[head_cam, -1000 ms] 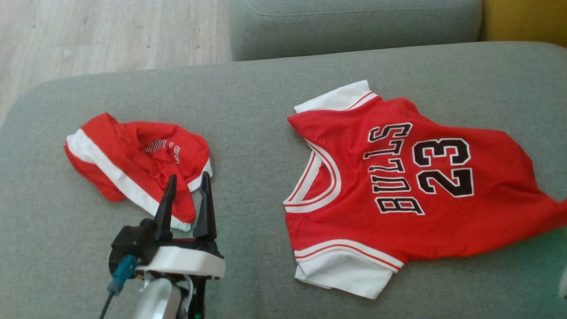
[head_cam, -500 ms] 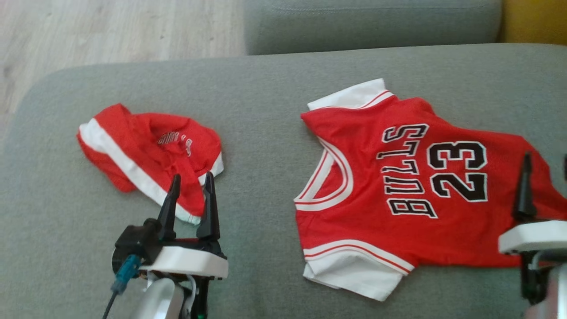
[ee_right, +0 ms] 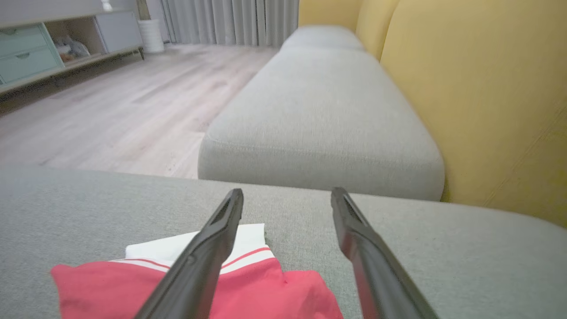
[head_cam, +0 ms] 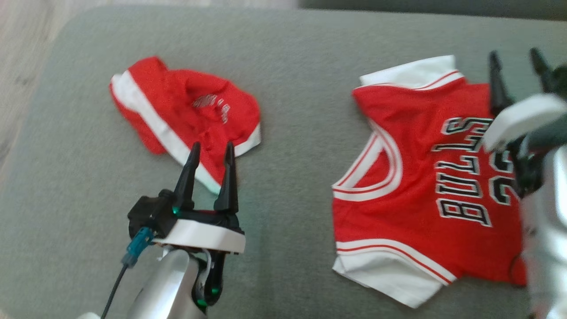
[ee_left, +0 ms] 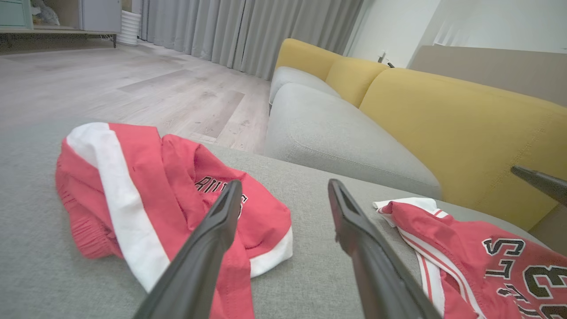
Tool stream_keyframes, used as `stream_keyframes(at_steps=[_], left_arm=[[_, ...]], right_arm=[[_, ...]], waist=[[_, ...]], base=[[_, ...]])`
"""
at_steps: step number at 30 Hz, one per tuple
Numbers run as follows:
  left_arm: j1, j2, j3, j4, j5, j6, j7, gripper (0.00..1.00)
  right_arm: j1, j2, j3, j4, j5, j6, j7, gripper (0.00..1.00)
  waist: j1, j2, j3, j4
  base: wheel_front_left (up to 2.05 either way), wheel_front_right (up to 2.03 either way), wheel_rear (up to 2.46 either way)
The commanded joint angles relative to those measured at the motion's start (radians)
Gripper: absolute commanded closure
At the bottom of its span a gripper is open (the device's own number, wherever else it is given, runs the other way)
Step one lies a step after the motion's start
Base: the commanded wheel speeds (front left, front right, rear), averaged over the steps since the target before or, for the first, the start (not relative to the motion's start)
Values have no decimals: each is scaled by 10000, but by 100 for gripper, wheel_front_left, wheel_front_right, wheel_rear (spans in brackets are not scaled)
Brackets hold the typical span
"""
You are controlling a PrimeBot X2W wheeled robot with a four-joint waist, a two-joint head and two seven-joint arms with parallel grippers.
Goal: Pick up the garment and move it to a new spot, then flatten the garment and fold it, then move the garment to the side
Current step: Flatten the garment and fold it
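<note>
Two red garments lie on the grey sofa cushion [head_cam: 292, 110]. A crumpled pair of red shorts [head_cam: 177, 106] with a white stripe lies at the left. A red jersey [head_cam: 412, 186] with white sleeves and black lettering lies spread flat at the right. My left gripper [head_cam: 212, 147] is open, its fingertips over the near edge of the shorts [ee_left: 133, 177]. My right gripper [head_cam: 514, 55] is open above the far right part of the jersey. In the right wrist view its left finger overlaps the jersey's [ee_right: 199, 288] white sleeve, with nothing held.
A second grey seat cushion [ee_right: 323, 110] lies beyond this one. The yellow sofa back [ee_left: 465, 133] runs along the right. Pale wood floor [ee_left: 133, 84] lies past the cushion's left edge, with curtains and a low cabinet [ee_right: 26, 53] far off.
The head camera has tilted and turned, shifting the whole picture. My right gripper has come into view and moved up over the jersey's far side. The left gripper stays at the shorts.
</note>
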Motion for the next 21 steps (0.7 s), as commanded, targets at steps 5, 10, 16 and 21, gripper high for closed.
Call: stream_keyframes(at_steps=[5, 10, 16, 21], left_arm=[[-553, 31, -9, -366, -246, 131, -93, 0], [-662, 31, -186, -359, -348, 148, -93, 0], [-822, 31, -334, -382, -419, 197, -93, 0], [-844, 31, -357, -441, -435, 233, -93, 0]], right_arm=[[-1416, -854, 557, 1415, 892, -7, 1490, 0], [-2230, -1557, 1095, 2904, 1597, -7, 2575, 0], [-2639, -2007, 2217, 3987, 2507, -7, 3408, 0], [-2800, -2280, 3280, 4120, 3787, -7, 4102, 100]], waist=[[-2, 0, 885, 938], [-2, 0, 1096, 1196], [-2, 0, 1247, 1335], [-2, 0, 1339, 1335]], base=[[0, 0, 0], [0, 0, 0], [0, 0, 0], [0, 0, 0]])
